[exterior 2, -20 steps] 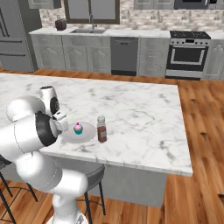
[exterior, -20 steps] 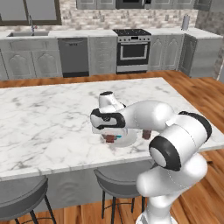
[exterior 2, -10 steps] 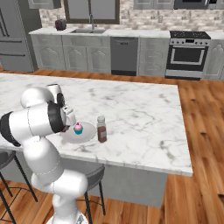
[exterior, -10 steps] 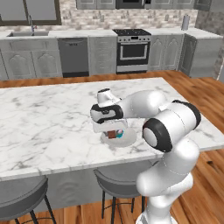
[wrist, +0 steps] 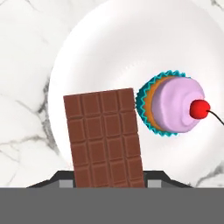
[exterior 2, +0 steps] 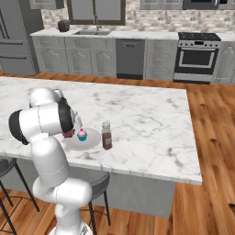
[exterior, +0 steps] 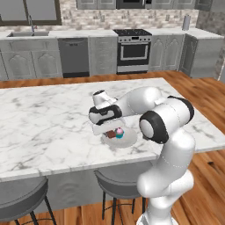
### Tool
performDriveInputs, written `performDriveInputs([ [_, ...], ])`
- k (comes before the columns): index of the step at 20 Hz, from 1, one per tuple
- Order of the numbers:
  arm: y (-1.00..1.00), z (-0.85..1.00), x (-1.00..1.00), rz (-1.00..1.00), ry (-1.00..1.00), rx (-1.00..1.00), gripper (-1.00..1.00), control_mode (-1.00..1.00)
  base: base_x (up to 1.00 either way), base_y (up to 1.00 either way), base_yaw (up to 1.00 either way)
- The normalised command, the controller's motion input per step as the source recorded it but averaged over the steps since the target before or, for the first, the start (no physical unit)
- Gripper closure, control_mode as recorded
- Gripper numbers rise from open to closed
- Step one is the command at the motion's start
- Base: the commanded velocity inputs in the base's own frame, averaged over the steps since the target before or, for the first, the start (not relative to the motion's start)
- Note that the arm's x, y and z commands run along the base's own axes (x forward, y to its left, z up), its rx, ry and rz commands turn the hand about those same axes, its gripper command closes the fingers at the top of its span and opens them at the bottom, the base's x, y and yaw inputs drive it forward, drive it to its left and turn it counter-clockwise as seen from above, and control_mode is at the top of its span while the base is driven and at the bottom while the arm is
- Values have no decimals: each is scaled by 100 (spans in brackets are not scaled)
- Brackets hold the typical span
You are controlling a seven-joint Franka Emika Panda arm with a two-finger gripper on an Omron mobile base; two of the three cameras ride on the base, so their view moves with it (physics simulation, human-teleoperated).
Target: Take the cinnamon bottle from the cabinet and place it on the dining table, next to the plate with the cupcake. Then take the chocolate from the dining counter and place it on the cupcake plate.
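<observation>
The brown chocolate bar [wrist: 105, 138] sits between my fingertips [wrist: 154, 178], roughly flat over the white plate [wrist: 109, 52] and just left of the pink-frosted cupcake [wrist: 173, 105]. My gripper [wrist: 107, 183] is shut on it. I cannot tell whether the bar touches the plate. In the left base view the gripper [exterior: 108, 130] hangs low over the plate [exterior: 127, 141], with the chocolate [exterior: 111, 134] next to the cupcake [exterior: 119, 131]. From the right base view, the cinnamon bottle [exterior 2: 106, 135] stands upright just right of the plate [exterior 2: 92, 141] and cupcake [exterior 2: 82, 134].
The marble counter [exterior: 44, 127] stretches wide to the left and back. Its front edge lies close to the plate, with dark bar stools [exterior: 118, 180] below. A stove [exterior: 134, 50] and cabinets line the far wall.
The arm's elbow has swung from the right side round toward the counter's far side. The hand has stayed low over the plate with the chocolate in it.
</observation>
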Motion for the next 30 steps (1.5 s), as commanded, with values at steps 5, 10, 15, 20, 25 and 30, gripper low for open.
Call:
performDriveInputs([
  [5, -14, -13, 8, 19, 0, 0, 100, -100, 0, 0, 0],
  [10, 0, -12, 0, 13, 0, 0, -100, -100, 0, 0, 0],
  [15, -15, 0, 0, 7, 0, 0, -100, -100, 0, 0, 0],
  [20, -17, 24, -3, 4, -1, 0, -100, -100, 0, 0, 0],
  [25, 0, 79, -51, 4, -10, 0, -100, -100, 0, 0, 0],
  [30, 0, 84, -85, 1, -16, 0, -100, -100, 0, 0, 0],
])
